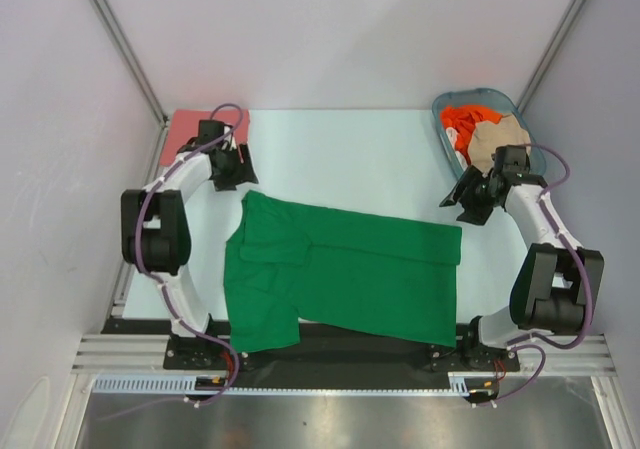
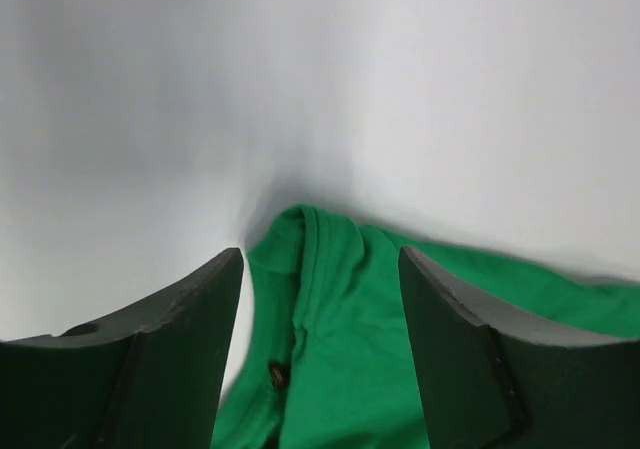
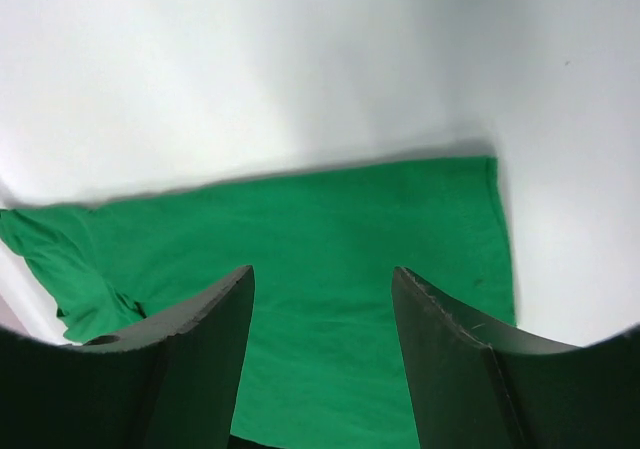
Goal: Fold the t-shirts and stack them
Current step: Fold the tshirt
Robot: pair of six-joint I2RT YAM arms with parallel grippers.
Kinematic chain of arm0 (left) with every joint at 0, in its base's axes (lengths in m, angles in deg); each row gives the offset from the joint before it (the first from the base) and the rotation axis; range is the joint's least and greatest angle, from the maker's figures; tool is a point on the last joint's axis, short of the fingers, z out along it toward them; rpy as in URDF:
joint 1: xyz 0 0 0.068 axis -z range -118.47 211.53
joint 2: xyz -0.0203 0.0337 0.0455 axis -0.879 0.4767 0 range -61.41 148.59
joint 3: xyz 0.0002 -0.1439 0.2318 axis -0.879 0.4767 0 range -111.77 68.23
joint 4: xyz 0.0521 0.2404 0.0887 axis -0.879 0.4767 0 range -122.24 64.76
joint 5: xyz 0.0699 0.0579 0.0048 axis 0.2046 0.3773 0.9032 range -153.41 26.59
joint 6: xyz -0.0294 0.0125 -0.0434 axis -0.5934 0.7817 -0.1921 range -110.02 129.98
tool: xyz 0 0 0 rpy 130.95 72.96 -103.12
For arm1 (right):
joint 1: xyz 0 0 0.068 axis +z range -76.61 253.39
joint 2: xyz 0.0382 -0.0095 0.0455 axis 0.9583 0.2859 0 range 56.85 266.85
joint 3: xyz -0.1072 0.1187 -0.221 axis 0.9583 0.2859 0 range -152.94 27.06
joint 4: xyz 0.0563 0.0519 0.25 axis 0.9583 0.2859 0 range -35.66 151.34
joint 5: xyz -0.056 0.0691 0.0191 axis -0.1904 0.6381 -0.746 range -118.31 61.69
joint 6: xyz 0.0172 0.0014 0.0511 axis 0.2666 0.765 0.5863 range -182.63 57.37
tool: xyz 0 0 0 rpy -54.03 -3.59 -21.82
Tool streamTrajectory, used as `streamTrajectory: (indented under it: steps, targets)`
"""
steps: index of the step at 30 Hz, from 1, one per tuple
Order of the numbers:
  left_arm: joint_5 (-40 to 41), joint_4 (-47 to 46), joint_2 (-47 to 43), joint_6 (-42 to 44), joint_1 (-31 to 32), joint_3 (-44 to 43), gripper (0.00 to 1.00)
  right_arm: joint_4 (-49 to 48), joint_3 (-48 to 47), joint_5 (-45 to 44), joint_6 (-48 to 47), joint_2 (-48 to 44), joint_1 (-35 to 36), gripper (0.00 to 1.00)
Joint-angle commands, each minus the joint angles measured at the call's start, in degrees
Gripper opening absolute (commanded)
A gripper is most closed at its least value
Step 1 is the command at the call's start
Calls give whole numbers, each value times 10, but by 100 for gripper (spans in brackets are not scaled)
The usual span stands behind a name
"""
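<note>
A bright green t-shirt (image 1: 345, 269) lies spread flat across the table's middle, with its far edge folded over. My left gripper (image 1: 238, 177) hovers open just beyond the shirt's far left corner. In the left wrist view the green t-shirt (image 2: 335, 339) lies below the open left gripper (image 2: 320, 256), ungripped. My right gripper (image 1: 460, 199) stands open above the shirt's far right corner. In the right wrist view the green t-shirt (image 3: 330, 239) lies flat under the open right gripper (image 3: 321, 271). A salmon-pink t-shirt (image 1: 192, 129) lies at the back left.
A blue-grey basket (image 1: 478, 94) at the back right holds an orange-red t-shirt (image 1: 460, 121) and a beige t-shirt (image 1: 500, 141). White walls with metal posts enclose the table on three sides. The arm bases stand at the near edge.
</note>
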Motion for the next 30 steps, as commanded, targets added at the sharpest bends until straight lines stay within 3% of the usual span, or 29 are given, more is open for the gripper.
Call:
streamTrajectory:
  steps: [1, 8, 19, 22, 26, 30]
  targets:
    - [-14, -5, 27, 58, -1, -50, 69, -22, -6, 2, -25, -5, -20, 63]
    - [-20, 11, 55, 65, 0, -41, 49, -22, -3, -20, -54, 14, -38, 63]
    - [-14, 20, 95, 69, 0, -36, 40, -42, 3, -17, -53, 41, -39, 61]
    - [-5, 17, 102, 58, 0, -36, 33, -47, 4, -20, -55, 50, -39, 60]
    - [29, 17, 104, 48, -2, -46, 10, -56, 9, -26, -56, 65, -22, 46]
    - [60, 15, 92, 44, -7, -51, 0, -76, 17, -45, -45, 78, 3, 27]
